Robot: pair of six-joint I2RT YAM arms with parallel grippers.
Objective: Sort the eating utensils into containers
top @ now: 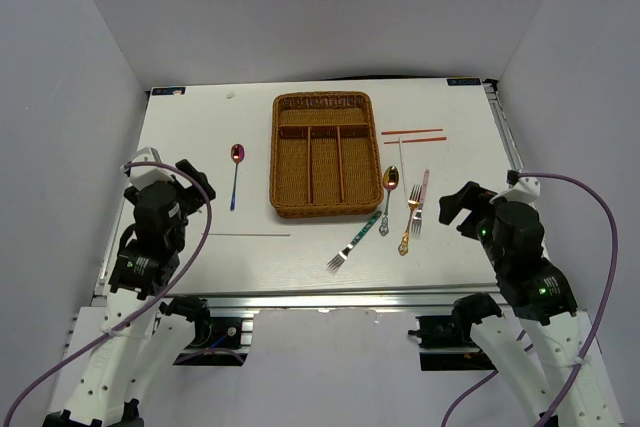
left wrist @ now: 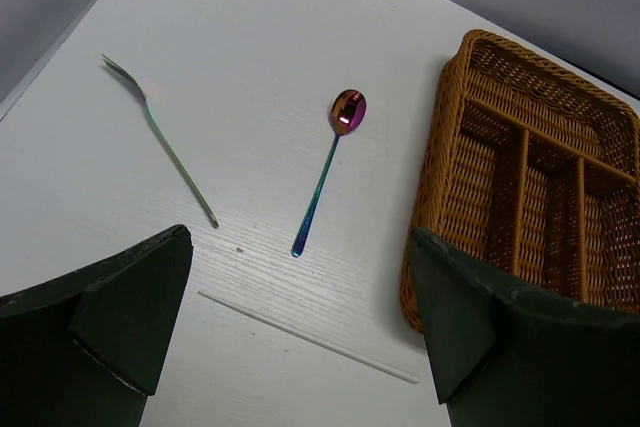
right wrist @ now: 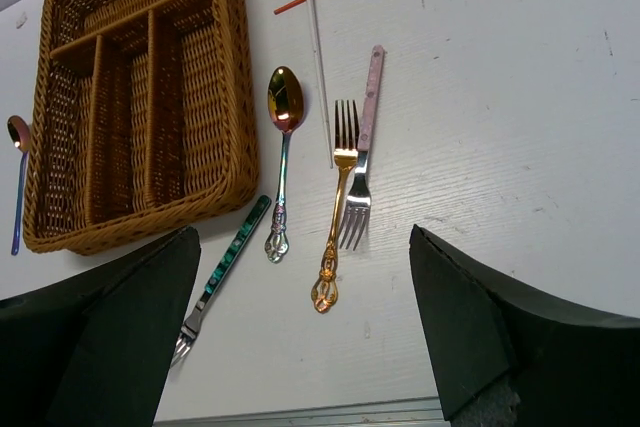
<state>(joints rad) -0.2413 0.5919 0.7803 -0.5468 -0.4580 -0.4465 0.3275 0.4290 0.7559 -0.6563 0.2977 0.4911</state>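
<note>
On a white table (top: 200,137) boxed in by plain pale walls (top: 300,7), a brown woven wicker tray (top: 324,96) sits toward the far middle, with every utensil lying outside it. Left of the tray, apart from it, lies a purple spoon (top: 235,175), and the left wrist view shows a slim iridescent fork (left wrist: 165,147) farther left. A thin silver chopstick (top: 250,234) lies crosswise nearer the front. Right of the tray are two red chopsticks (top: 412,135) lying side by side and a second silver chopstick (top: 402,157). Nearer are a gold spoon (top: 387,202), a gold fork (top: 410,217) against a pink-handled silver fork (top: 421,202), and a slanted green-handled fork (top: 357,240). The left gripper (top: 192,183) and right gripper (top: 460,205) hover over the left and right sides of the table, jaws spread wide.
</note>
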